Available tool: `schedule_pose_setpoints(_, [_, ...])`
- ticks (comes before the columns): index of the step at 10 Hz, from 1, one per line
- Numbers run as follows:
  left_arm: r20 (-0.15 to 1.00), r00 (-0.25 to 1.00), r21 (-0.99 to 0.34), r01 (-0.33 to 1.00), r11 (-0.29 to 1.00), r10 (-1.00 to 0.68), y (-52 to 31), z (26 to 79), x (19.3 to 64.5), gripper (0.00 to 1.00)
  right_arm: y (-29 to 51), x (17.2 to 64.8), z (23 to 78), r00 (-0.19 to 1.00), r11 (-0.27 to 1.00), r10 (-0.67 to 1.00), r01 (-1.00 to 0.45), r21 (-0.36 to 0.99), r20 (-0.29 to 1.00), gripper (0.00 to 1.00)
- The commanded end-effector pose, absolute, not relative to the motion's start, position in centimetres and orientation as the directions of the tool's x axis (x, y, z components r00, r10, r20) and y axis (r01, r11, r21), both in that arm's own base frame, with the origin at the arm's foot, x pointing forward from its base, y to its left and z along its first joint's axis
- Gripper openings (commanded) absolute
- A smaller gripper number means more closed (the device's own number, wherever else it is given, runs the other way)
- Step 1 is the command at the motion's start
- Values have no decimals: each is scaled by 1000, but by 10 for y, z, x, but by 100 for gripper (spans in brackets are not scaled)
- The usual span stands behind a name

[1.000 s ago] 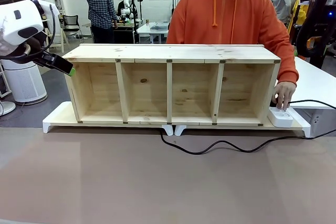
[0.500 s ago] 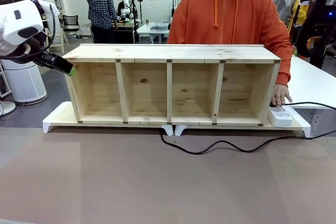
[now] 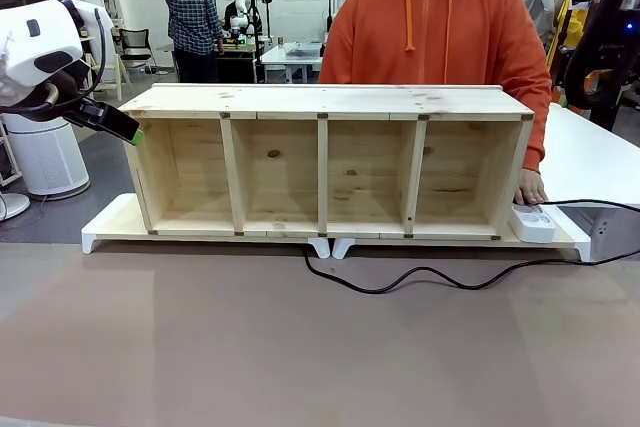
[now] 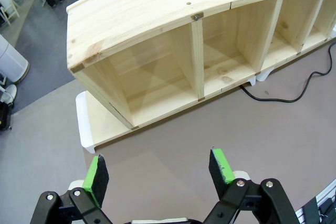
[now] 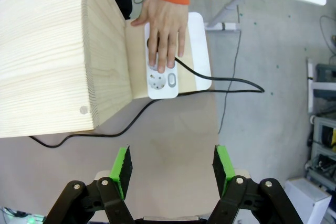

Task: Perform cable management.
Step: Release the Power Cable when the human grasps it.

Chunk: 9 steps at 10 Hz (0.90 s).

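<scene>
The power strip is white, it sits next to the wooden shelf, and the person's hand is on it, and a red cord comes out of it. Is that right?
Nearly. The cord is black, not red, as the right wrist view shows. The rest holds: the power strip is white, it sits beside the wooden shelf, and the person's hand rests on it.

A four-compartment wooden shelf [image 3: 328,162] stands on a white riser [image 3: 110,225] on the counter [image 3: 300,347]. Behind it a person in an orange hoodie [image 3: 435,32] rests a hand [image 3: 528,188] on the white power strip [image 3: 533,223] beside the shelf's right end. The black cable [image 3: 430,277] snakes across the counter in front. The left gripper [image 3: 125,127] hovers beside the shelf's top left corner.
</scene>
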<state>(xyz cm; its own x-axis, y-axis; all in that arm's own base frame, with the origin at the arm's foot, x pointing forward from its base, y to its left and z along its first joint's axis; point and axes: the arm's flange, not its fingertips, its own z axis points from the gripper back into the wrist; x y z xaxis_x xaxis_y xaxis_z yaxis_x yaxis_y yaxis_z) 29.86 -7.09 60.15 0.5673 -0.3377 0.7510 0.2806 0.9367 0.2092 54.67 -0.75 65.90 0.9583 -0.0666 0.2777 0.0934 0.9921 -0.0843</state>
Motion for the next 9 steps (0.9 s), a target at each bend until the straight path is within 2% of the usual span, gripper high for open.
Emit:
schedule_pose_setpoints(1, [758, 564, 202, 273, 940, -327, -71, 600, 299, 100, -8, 547, 659, 958, 993, -70, 94, -77, 277, 80])
schedule_pose_setpoints(9, [758, 564, 202, 273, 940, -327, -71, 600, 299, 100, -8, 547, 659, 958, 993, -70, 94, -77, 277, 80])
